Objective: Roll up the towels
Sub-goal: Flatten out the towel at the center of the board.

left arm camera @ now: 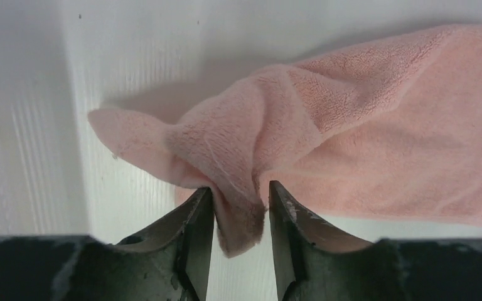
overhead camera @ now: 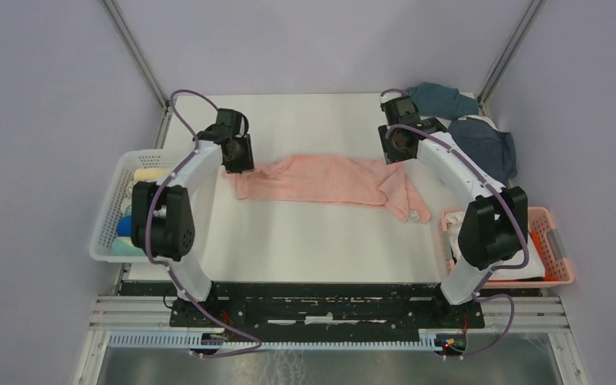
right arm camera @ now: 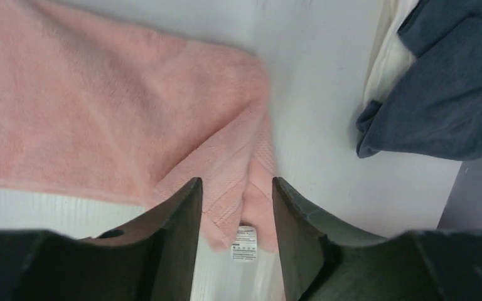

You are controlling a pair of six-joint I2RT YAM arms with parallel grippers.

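Left gripper (left arm camera: 240, 188) lets go of a corner of the soft pink terry towel (left arm camera: 383, 125) — likely pinched to straighten it — right gripper (right arm camera: 236, 182) hovers, fingers parted

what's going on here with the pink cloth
Two robot arms are working on a pink towel that lies stretched out but rumpled across the table. The left end effector is letting go of a bunched fold at the towel's left end. The right end effector hovers open over the right end, near the tag. No roll is formed yet. Dark blue towels sit at the far right.
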